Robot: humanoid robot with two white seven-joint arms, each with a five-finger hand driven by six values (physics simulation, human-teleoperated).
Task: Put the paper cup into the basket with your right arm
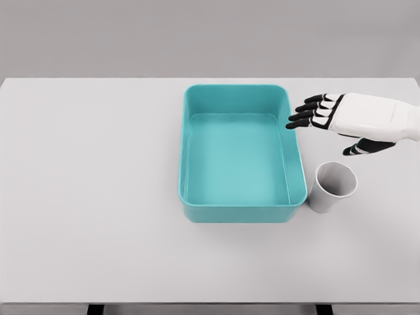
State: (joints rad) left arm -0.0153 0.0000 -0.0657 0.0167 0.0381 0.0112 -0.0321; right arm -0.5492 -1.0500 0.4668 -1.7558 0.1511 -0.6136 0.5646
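Observation:
A white paper cup [333, 186] stands upright on the table just right of the teal basket's near right corner. The teal rectangular basket [190, 151] sits in the middle of the table and holds nothing. My right hand [325, 125] comes in from the right edge, white with black fingers [303, 115], and hovers beside the basket's right rim, behind and above the cup. Its fingers are spread, pointing left, and hold nothing. The hand does not touch the cup. My left arm does not show.
The light grey table [92, 197] spans the whole view, with its near edge at the bottom and a grey wall behind it.

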